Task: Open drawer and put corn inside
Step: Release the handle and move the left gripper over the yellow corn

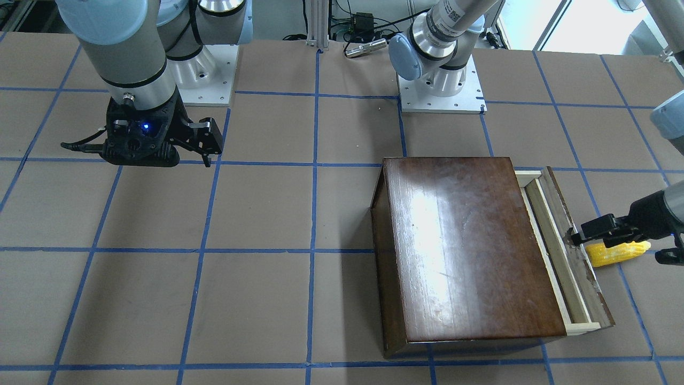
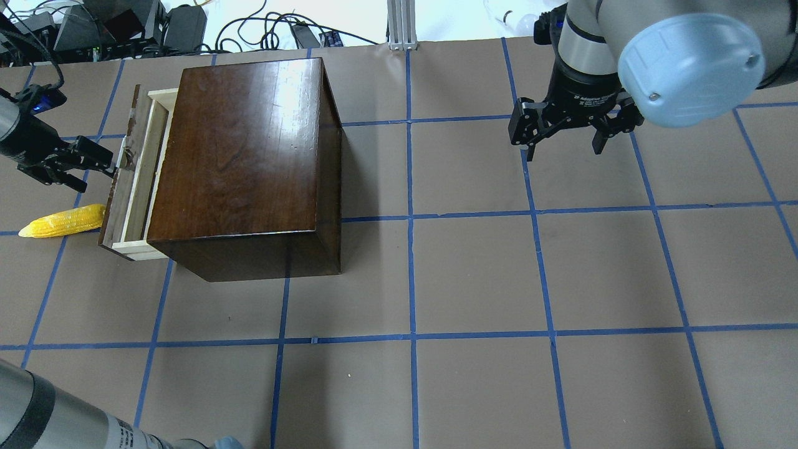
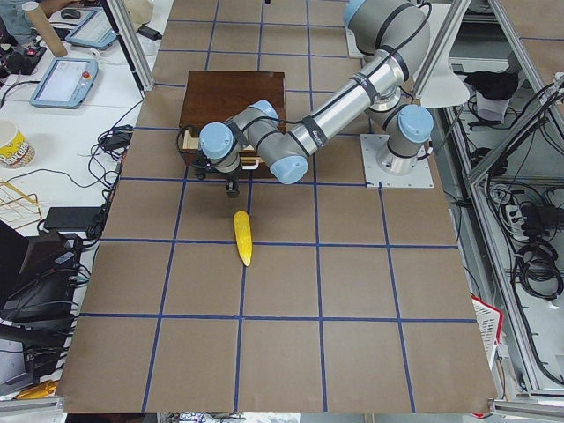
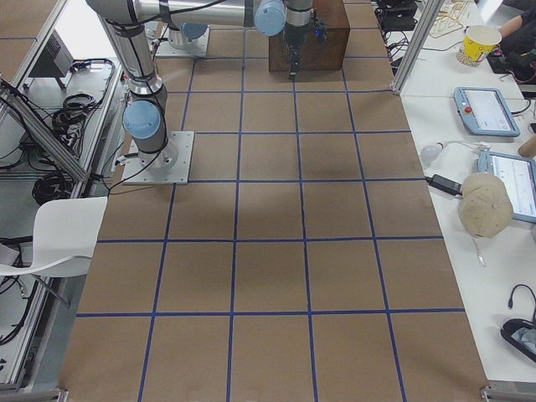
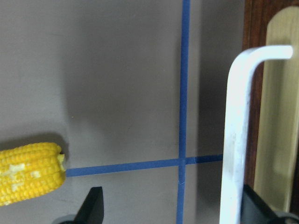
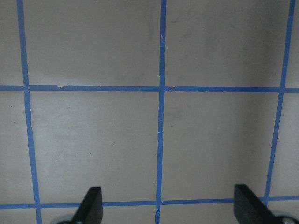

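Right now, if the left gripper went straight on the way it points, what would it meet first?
Probably the bare table, near the blue tape cross between the corn and the white handle of the drawer. The open left gripper points down at it. Its handle-side finger might graze the handle; depth is unclear.

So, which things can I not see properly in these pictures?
Drawer inside: overhead view, the box covers all but a narrow strip.
Corn: left wrist view, cut off by the left edge.
Whether the left gripper touches the handle: left wrist view, the bottom edge cuts both off.
Drawer and Corn: exterior right view, hidden behind the box.
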